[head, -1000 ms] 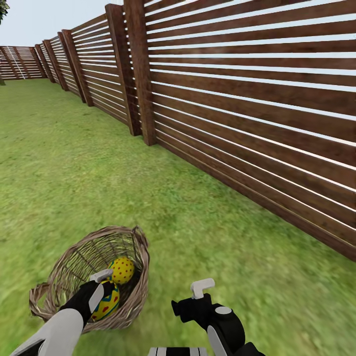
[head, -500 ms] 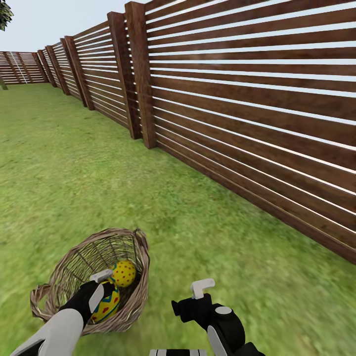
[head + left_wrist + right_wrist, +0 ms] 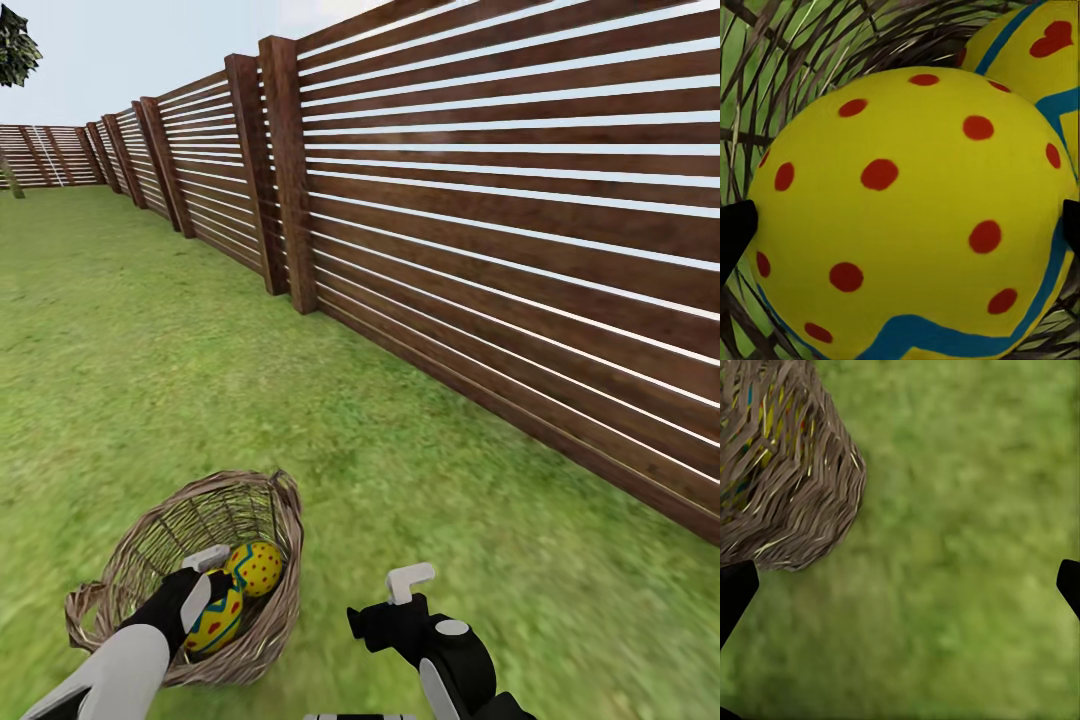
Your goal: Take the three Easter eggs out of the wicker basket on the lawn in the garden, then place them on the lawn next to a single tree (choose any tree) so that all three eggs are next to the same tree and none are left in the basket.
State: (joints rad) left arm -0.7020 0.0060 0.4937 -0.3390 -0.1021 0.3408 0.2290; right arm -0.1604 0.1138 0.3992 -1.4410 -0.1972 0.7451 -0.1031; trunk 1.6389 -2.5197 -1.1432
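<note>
The step in hand looks like the first pick: the left pincer [image 3: 205, 578] is down inside the wicker basket [image 3: 120, 560] on the lawn [image 3: 200, 380], its fingers set on either side of the nearer egg [image 3: 215, 620], with a second egg [image 3: 258, 567] lying just beyond it against the basket wall. A third egg cannot be made out. The left wrist view settles what the head view leaves vague — the dotted egg [image 3: 907, 217] sits squarely between the two dark fingertips [image 3: 735, 229], which look to be touching its sides, though whether they grip it firmly I cannot tell. The next move, I judge, calls for a straight lift clear of the rim without dragging the basket. The right pincer [image 3: 400, 585] hangs wide apart and empty over the grass; its wrist view shows the basket's woven outside [image 3: 787, 472] just beside it. Far off by the fence [image 3: 500, 250] stands a tree [image 3: 15, 50] — a likely goal.
</note>
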